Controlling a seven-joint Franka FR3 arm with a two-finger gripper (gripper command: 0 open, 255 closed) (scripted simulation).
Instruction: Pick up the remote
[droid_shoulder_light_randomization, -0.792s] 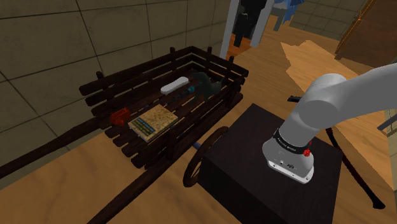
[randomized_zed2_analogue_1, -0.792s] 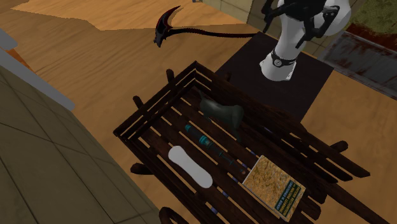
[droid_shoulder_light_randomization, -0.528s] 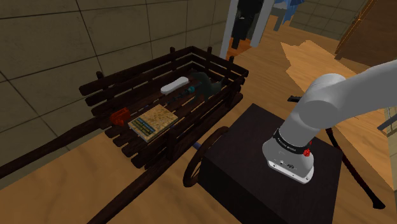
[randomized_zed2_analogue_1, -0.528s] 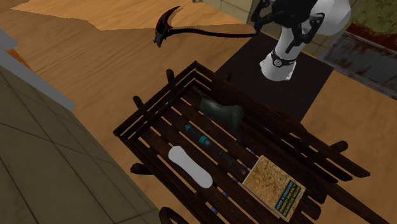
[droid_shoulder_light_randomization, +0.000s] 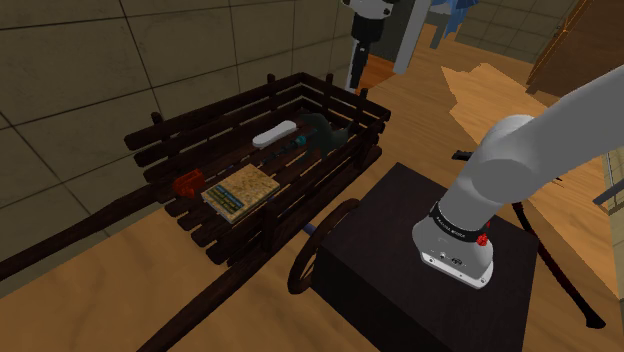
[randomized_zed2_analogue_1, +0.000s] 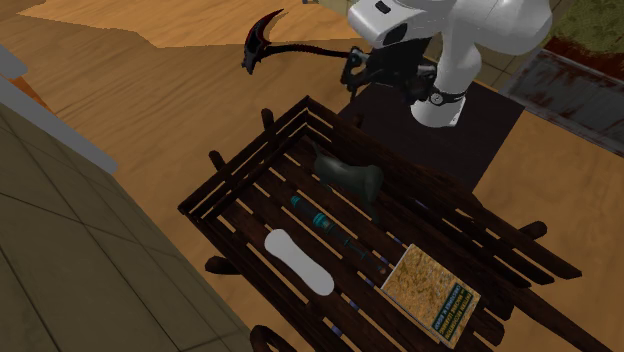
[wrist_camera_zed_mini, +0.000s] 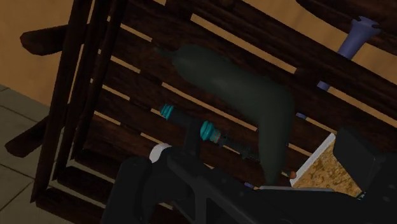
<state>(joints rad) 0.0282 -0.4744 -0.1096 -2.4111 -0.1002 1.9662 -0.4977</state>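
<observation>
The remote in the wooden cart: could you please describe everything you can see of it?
The remote is a plain white, long, slim bar with rounded ends; no buttons or markings show. It lies flat on the dark slatted bed of the cart, along the side nearest the tiled wall, and touches only the slats. A thin dark tool with teal bands lies beside it, apart. Nothing grips the remote.
</observation>
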